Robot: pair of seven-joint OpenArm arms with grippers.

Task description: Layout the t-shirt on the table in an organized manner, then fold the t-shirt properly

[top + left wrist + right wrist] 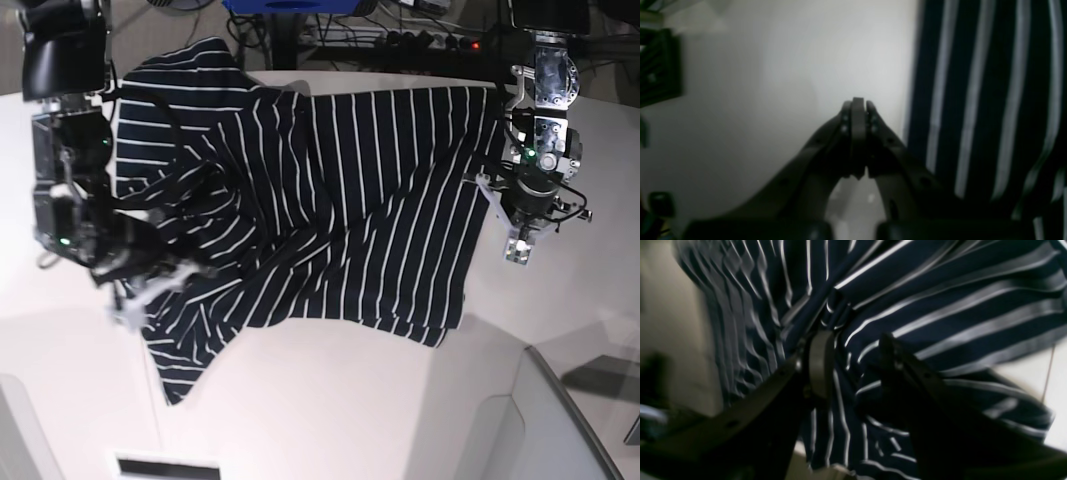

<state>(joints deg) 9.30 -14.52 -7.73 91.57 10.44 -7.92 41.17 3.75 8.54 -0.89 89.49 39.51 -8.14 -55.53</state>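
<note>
One t-shirt (330, 200) | right pincer (853, 350) grip blurred, unclear

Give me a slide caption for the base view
Striped t-shirt lies rumpled on the white table; right gripper at its bunched edge, left gripper shut beside the opposite edge.
</note>
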